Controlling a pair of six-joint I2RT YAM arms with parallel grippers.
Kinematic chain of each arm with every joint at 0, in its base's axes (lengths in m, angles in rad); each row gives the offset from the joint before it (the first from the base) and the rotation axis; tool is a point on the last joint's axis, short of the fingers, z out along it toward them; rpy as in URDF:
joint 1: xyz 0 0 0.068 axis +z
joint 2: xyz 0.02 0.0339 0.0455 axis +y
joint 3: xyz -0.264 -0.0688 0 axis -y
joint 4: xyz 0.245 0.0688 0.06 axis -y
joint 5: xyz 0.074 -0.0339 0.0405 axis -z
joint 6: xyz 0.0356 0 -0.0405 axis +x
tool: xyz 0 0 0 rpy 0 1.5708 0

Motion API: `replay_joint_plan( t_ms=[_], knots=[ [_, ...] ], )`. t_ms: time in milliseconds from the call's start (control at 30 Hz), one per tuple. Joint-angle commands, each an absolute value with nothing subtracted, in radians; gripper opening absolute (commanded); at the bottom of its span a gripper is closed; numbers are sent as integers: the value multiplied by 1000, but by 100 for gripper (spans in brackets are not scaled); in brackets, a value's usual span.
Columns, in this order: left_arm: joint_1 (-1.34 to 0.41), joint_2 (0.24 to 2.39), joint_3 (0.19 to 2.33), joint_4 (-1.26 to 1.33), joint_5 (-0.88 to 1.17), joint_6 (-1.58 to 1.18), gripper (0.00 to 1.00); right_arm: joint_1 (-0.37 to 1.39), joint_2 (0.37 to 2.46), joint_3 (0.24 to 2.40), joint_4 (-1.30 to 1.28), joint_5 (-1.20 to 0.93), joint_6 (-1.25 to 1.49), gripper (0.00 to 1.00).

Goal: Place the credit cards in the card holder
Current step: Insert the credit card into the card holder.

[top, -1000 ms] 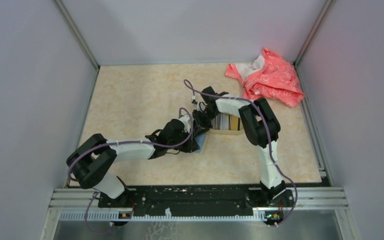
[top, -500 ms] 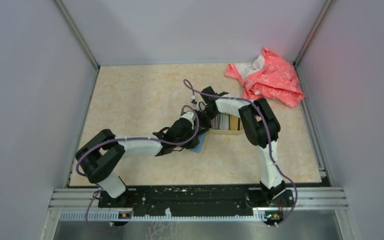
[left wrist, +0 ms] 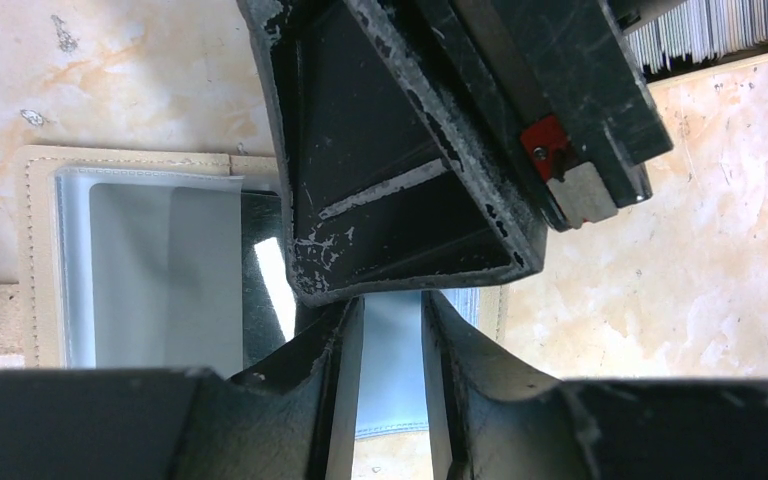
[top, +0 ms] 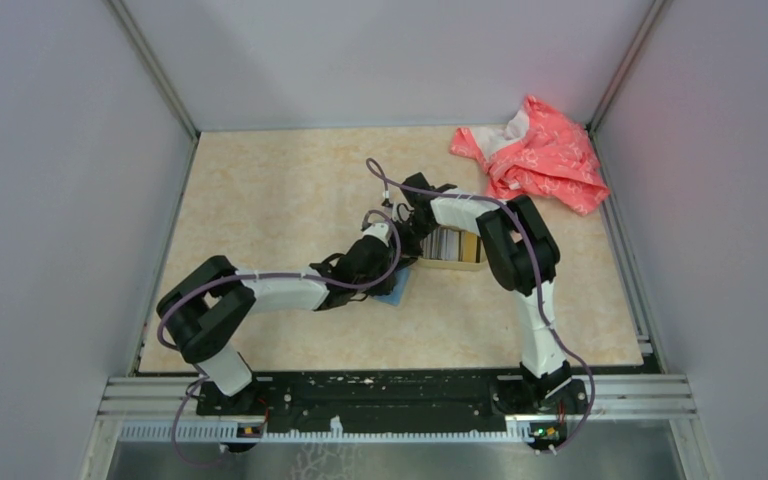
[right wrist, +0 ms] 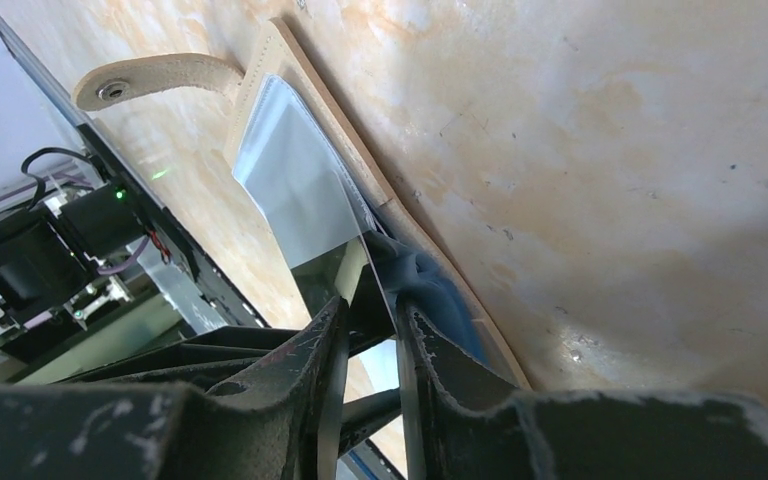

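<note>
The card holder (top: 397, 291) lies open on the table, beige outside, blue lining, with clear sleeves. In the left wrist view its beige edge (left wrist: 40, 250) frames glossy grey sleeves. My left gripper (left wrist: 392, 345) hovers over the blue lining with its jaws a narrow gap apart and nothing between them. My right gripper (right wrist: 372, 312) is slightly open at the holder (right wrist: 290, 60), and a thin clear sleeve edge lies along one finger. Its black fingers (left wrist: 410, 150) rest on the holder next to my left gripper (top: 393, 264). The credit cards (left wrist: 710, 30) stand in a row in a tan box (top: 457, 248).
A pink patterned cloth (top: 540, 155) lies crumpled at the far right corner. The holder's strap with its snap (right wrist: 150, 80) sticks out to one side. Grey walls enclose the table. The two arms crowd together at the table's middle.
My left arm has moved a little forward, bringing its gripper over the open holder. My right arm has stayed in place.
</note>
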State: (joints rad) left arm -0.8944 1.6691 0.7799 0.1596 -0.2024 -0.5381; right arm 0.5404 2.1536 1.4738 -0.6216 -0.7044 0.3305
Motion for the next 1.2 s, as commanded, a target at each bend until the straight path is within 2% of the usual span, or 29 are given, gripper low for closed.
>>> replay_joint_plan(
  t_ms=[0,333,467,700,1000,1167],
  knots=[
    [-893,1698,804,123,-251,-531,35,529,2159,1455,-626,-594,256,26],
    [-893,1666,775,133,-247,-509,34,527,2092,1453,-624,-582,238,27],
    [-893,1644,749,155,-240,-503,26,525,2090,1451,-625,-569,228,28],
    [-890,1627,738,142,-270,-513,24,503,2042,1458,-626,-586,209,28],
    [-887,1614,767,100,-313,-497,24,480,1898,1428,-617,-634,145,28],
    [-887,1600,769,93,-318,-472,26,474,1794,1385,-588,-694,21,28]
  ],
)
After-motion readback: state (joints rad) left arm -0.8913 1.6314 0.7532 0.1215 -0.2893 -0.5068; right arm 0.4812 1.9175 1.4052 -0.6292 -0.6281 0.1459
